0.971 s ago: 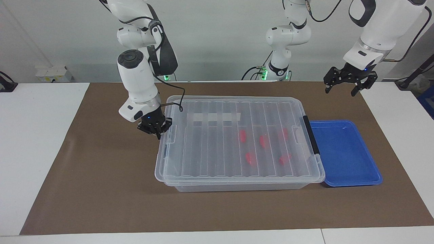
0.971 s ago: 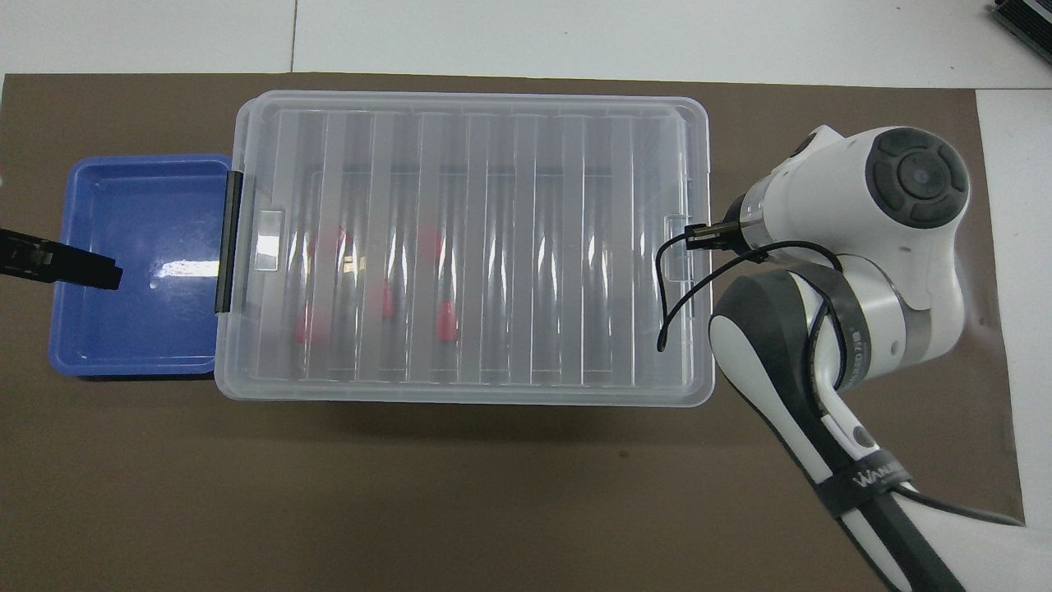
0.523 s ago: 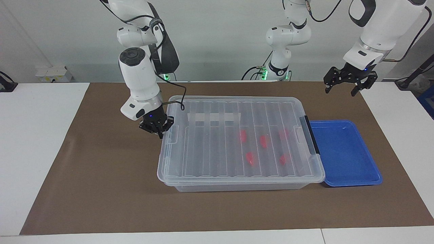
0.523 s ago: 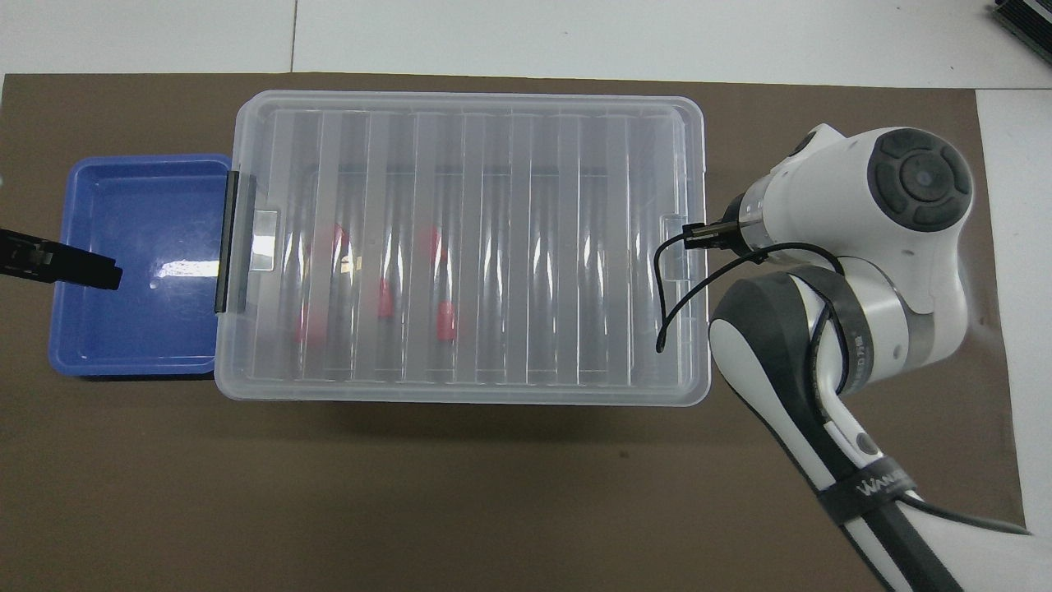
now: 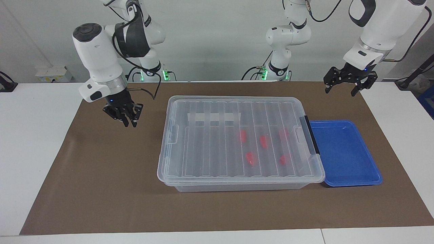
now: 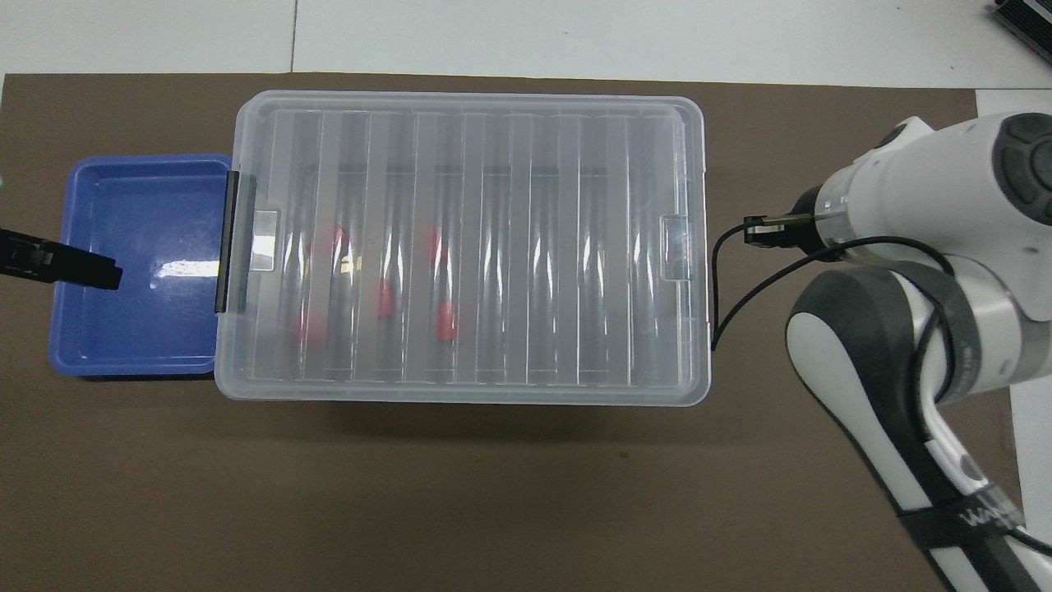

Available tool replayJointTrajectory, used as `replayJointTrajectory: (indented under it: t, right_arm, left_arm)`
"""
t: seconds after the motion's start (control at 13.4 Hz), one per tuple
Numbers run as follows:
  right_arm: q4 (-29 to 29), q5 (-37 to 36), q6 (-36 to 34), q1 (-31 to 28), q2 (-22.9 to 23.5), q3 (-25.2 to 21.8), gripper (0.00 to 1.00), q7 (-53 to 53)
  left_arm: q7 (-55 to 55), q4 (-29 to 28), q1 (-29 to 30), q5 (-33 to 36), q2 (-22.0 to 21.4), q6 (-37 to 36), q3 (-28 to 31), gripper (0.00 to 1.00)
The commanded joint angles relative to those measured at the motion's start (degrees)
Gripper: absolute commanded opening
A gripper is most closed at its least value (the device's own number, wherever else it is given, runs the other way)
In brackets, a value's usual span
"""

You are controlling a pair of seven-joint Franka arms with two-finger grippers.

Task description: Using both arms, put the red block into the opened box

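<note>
The box is a clear bin in the middle of the brown mat, and its ribbed lid lies flat on it. Several red blocks show through the lid, inside the box toward the handle bar. My right gripper hangs over bare mat at the right arm's end, clear of the box, its fingers slightly apart and holding nothing. The overhead view shows it at the tip of the arm's wrist. My left gripper waits open and empty, high over the left arm's end.
A shallow blue tray lies against the box's handle end. The brown mat spreads around both. The right arm's forearm and its cable hang beside the box's other end.
My right gripper, shut at the lid's end tab a second ago, has lifted and swung away toward the right arm's end, parting its fingers. The lid has settled flat. The left arm has not moved.
</note>
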Motion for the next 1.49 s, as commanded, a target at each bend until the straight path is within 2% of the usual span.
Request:
replayJointTrajectory:
  t: [0.0,0.15,0.22,0.52,1.42]
  right_arm:
    - [5.51,0.94,-6.83,-2.11,0.2,0.34,1.0,0.78]
    - [11.32,-0.2,-13.6,-2.29,1.43,0.34,1.0,0.78]
    - [12.3,-0.12,-15.64,-2.46,1.44,0.25,1.0,0.87]
    - [11.0,-0.21,-18.55,-2.2,-1.02,0.34,1.0,2.27]
    - [9.24,-0.21,-19.53,-2.11,-1.99,1.13,1.0,4.12]
  left_arm:
    - [-0.2,-2.31,0.21,-0.91,-1.91,1.21,0.13,1.0]
    - [-0.2,-2.31,0.21,-0.91,-1.91,1.21,0.13,1.0]
    - [-0.2,-2.31,0.21,-0.91,-1.91,1.21,0.13,1.0]
    - [-0.2,-2.31,0.21,-0.91,-1.91,1.21,0.13,1.0]
    - [-0.2,-2.31,0.21,-0.91,-1.91,1.21,0.13,1.0]
